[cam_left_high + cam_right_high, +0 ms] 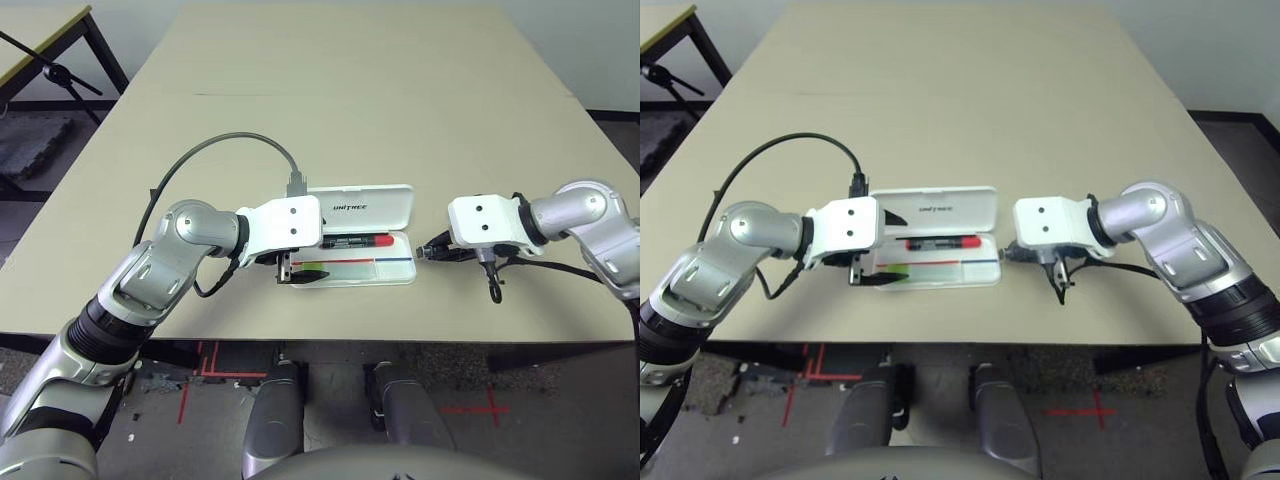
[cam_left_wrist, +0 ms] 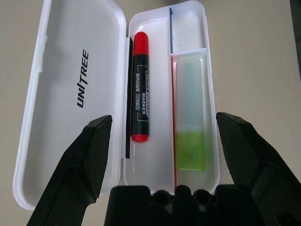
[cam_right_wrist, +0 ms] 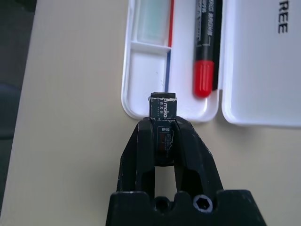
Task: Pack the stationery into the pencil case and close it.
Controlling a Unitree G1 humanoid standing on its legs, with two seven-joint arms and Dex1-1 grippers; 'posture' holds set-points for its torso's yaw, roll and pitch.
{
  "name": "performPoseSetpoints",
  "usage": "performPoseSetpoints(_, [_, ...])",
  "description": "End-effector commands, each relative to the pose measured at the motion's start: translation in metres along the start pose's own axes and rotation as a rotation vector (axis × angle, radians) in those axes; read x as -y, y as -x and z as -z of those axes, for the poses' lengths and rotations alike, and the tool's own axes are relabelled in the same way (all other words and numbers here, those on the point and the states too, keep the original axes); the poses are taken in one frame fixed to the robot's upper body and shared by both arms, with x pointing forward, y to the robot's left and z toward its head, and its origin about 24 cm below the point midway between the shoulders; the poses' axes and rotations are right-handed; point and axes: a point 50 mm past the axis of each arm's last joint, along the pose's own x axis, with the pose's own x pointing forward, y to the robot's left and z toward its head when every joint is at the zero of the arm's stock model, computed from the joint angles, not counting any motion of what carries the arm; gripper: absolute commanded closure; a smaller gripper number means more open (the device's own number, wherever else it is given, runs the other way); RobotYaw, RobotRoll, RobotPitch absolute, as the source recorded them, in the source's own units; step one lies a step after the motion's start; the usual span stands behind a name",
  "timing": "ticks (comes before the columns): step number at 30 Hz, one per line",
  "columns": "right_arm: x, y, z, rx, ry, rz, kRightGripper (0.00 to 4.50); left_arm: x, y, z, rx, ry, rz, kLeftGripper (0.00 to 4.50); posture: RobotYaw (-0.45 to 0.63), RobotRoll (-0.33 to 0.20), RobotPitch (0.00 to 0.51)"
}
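The white pencil case (image 1: 405, 278) lies open near the table's front edge, its "UNITREE" lid (image 2: 61, 94) folded back flat. Inside, the red marker (image 2: 140, 89) rests along the hinge side. The lime-green-and-white stick (image 2: 190, 117) fills the long compartment beside it. My left gripper (image 2: 163, 117) hangs open over the case's left end, one finger on each side and nothing between them. At the case's right end, my right gripper (image 3: 163, 123) is shut on the tiny dark piece (image 3: 163, 106), which pokes just over the rim (image 3: 129, 101) by the small end compartment.
A grey cable (image 1: 230, 145) arcs up from my left wrist. The beige table (image 1: 350, 90) stretches wide behind the case. Another table (image 1: 40, 40) and a black stand are at the far left, beyond the table's edge.
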Motion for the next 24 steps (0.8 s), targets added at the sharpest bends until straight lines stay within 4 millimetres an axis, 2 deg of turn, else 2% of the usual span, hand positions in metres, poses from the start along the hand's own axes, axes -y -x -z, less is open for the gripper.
performPoseSetpoints(1, [0.000, -0.012, -0.007, 0.004, 0.033, -0.046, 4.20, 0.003, -0.002, 0.001, -0.013, -0.005, 0.007, 0.00, 0.05, 0.000, 0.131])
performPoseSetpoints(14, [0.005, -0.038, -0.009, -0.018, 0.033, -0.054, 4.20, 0.003, 0.000, 0.001, -0.019, -0.008, -0.006, 0.00, 0.06, 0.000, 0.124])
performPoseSetpoints(23, [0.008, -0.045, -0.008, -0.019, 0.029, -0.050, 4.20, 0.003, 0.000, 0.001, -0.020, -0.006, -0.009, 0.00, 0.07, 0.000, 0.128])
performPoseSetpoints(24, [0.008, -0.045, -0.009, -0.012, 0.032, -0.041, 3.85, 0.004, -0.001, 0.001, -0.020, -0.006, -0.009, 0.00, 0.07, 0.000, 0.128])
